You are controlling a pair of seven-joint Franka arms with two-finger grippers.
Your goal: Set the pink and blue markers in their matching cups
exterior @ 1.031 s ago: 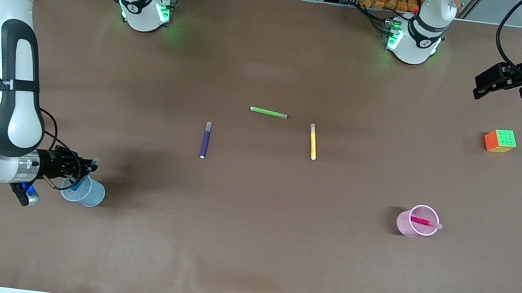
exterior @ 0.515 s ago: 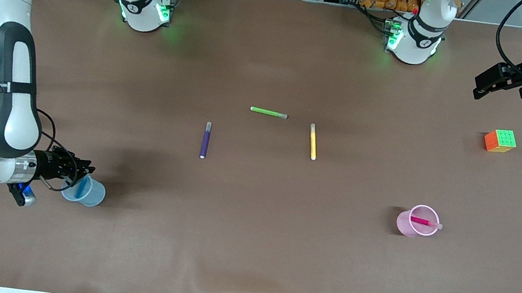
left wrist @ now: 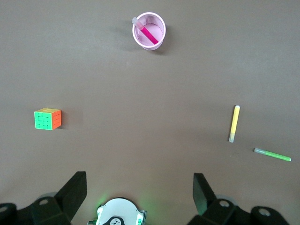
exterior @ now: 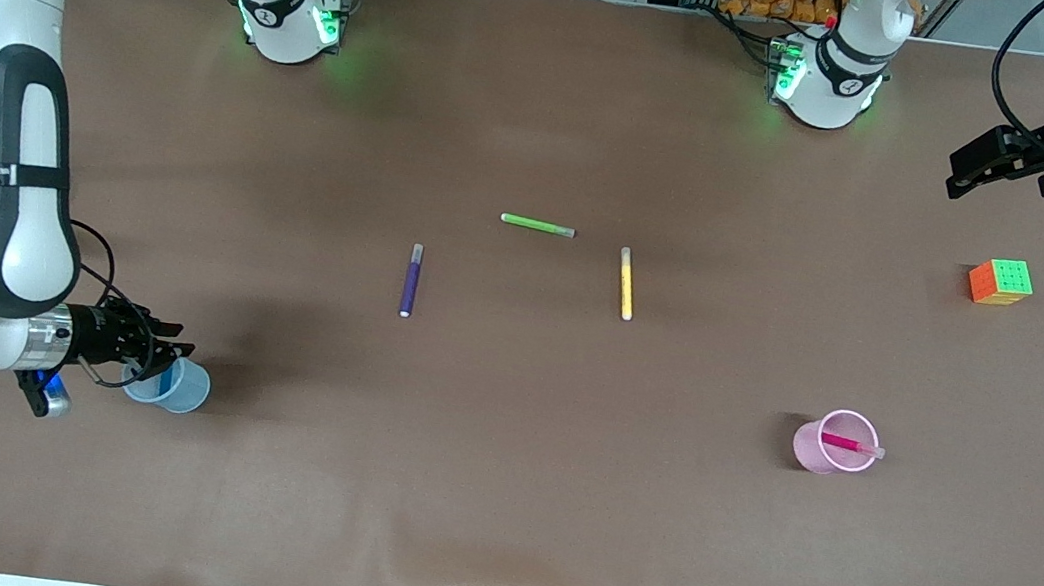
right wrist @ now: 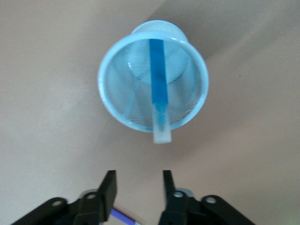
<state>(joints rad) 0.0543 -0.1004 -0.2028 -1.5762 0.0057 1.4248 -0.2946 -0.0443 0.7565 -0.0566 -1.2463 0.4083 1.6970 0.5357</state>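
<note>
Both arms look done here: right gripper (exterior: 171, 353) hangs over the blue cup (exterior: 179, 386), fingers apart and empty, blue marker (right wrist: 158, 96) leaning inside, left gripper (exterior: 987, 171) wide open and waiting, pink marker (exterior: 845, 443) in the pink cup (exterior: 824, 454), and those light, slick, probably tippy pens want a mid-barrel pinch.

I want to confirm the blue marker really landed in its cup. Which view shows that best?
The right wrist view: it looks straight into the blue cup, blue marker leaning inside. The front view shows only a sliver; the left wrist view shows none.
</note>
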